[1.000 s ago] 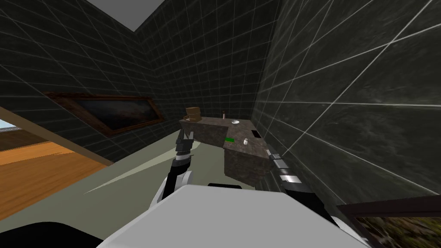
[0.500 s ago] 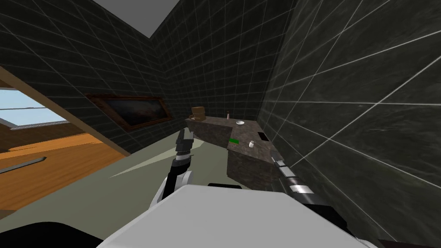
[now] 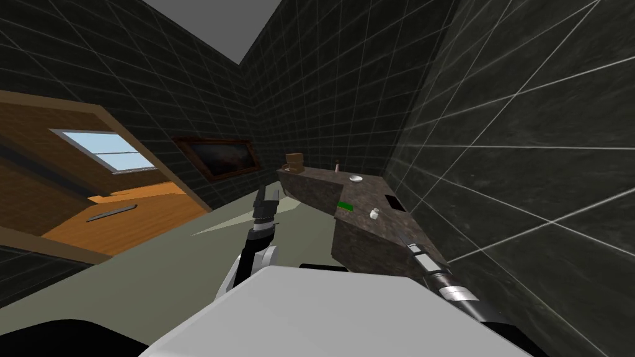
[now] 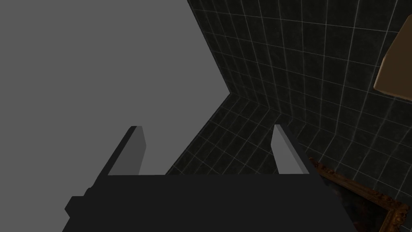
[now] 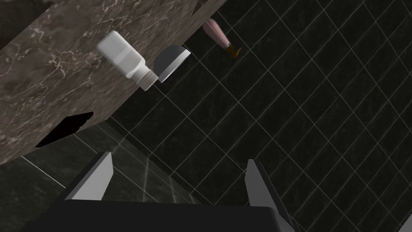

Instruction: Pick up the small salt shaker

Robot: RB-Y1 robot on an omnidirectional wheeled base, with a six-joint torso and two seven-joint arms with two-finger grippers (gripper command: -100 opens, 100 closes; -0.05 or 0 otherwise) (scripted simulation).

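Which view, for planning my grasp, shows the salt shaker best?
Right wrist view: the salt shaker looms large and white on the counter. The head view gives a tiny white speck; the left wrist camera points elsewhere.

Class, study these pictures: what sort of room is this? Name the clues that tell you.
Probably a kitchen, though a bathroom is possible: dark tiled walls, a stone-patterned counter along them, and on it a small white shaker, a bowl and a pink bottle.
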